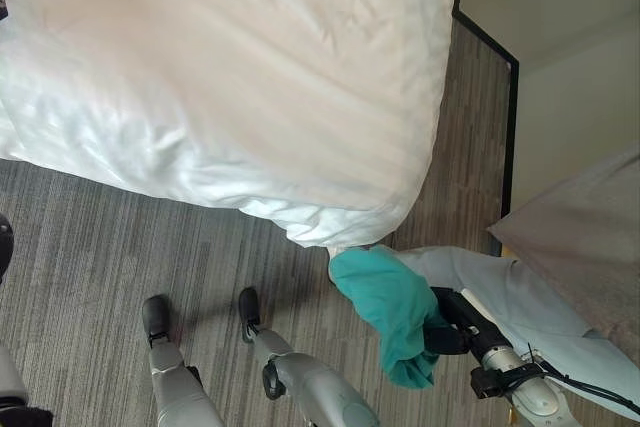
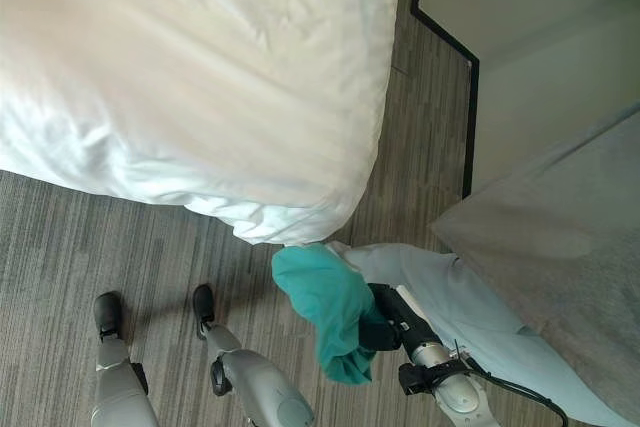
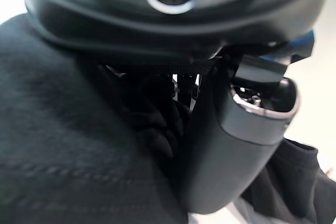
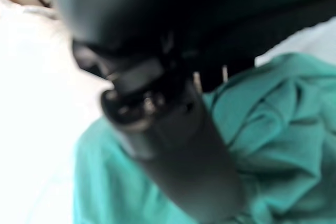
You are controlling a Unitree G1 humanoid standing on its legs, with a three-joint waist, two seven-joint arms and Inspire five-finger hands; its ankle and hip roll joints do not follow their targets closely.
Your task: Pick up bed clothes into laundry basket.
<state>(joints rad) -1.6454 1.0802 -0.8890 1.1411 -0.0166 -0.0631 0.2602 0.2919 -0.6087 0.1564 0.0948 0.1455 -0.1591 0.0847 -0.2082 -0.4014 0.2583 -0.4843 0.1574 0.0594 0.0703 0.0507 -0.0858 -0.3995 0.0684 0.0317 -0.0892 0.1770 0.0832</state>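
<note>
Holding a teal garment (image 1: 385, 307) in the right hand (image 1: 447, 332), just off the corner of the bed (image 1: 230, 77) and above the floor (image 1: 90, 247). The fingers look curled into the cloth, so I'd call it a firm grab, and most of the fabric hangs loose below the hand. A pale blue cloth (image 1: 530, 312) lies right beside it. No basket that I can spot, so I'd say the trick now is to keep the grip tight and lift the bundle high enough that the tail doesn't drag. The left hand (image 3: 247, 129) sits against dark cloth (image 3: 68, 145); can't tell if it's clutching anything.
</note>
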